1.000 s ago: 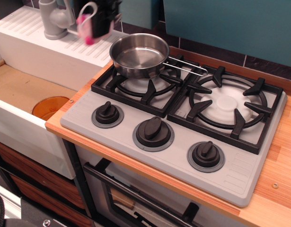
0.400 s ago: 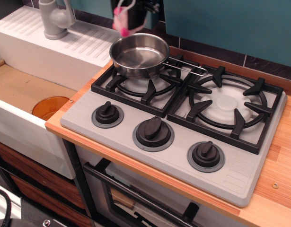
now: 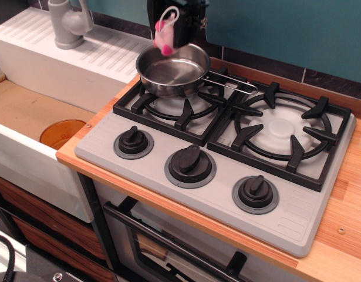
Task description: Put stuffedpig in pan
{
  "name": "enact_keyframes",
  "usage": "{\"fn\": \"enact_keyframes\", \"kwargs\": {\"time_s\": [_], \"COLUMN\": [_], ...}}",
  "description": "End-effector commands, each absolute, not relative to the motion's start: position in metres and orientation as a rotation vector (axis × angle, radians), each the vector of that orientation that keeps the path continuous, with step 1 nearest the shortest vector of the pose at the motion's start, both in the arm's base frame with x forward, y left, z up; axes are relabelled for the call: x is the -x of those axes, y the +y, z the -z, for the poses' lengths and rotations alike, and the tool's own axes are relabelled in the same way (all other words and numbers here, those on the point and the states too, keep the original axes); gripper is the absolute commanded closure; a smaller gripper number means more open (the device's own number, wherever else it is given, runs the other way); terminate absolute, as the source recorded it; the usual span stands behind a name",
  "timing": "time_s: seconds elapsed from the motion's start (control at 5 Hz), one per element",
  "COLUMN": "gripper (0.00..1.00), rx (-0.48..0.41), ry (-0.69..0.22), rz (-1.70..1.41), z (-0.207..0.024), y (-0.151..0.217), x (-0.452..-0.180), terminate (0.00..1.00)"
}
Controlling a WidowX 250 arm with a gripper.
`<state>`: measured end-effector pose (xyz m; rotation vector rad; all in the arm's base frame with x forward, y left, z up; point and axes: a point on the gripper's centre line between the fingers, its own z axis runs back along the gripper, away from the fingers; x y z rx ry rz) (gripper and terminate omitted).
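Above the far rim of the pan [image 3: 171, 70], near the back edge of the counter, the dark gripper [image 3: 175, 26] comes down from the top of the picture with the stuffedpig [image 3: 165, 36] in its grasp. The fingers themselves are dark against a dark body, so their exact spread cannot be read, but the pale pink toy with its white cord loop hangs from them, clear of the pan's steel floor. The pan sits on the left burner grate [image 3: 174, 108] of the grey stove top [image 3: 227, 194], its thin wire handle pointing right toward the second grate [image 3: 283, 132]. Three black knobs [image 3: 191, 164] line the stove's front edge. Left of the stove, the wooden counter [image 3: 89, 138] drops to a white sink [image 3: 33, 117] with an orange bowl in it, and a grey faucet [image 3: 68, 23] stands at the back left corner.
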<state>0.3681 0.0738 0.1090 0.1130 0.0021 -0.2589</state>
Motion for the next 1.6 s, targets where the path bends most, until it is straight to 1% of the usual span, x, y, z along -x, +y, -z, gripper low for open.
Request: {"fn": "enact_keyframes", "kwargs": {"time_s": [0.0,0.4,0.6,0.8,1.0,1.2,1.4], "gripper": [0.00,0.00,0.00,0.00,0.00,0.00,0.00], "rx": [-0.155,-0.159,-0.147,-0.123,-0.119,-0.130,-0.142], "ry": [-0.050,-0.040,-0.041,-0.054,-0.059,-0.039,-0.030], "rz": [0.250,0.242,0.241,0.253,0.257,0.254,0.251], "z": [-0.135,-0.145,-0.149,-0.148,-0.146,-0.143,-0.140], "y": [0.074,0.072,0.071,0.071,0.070,0.071,0.070], "x": [-0.368,-0.361,-0.359,-0.359,-0.360,-0.364,-0.366], "terminate": [0.00,0.00,0.00,0.00,0.00,0.00,1.00]}}
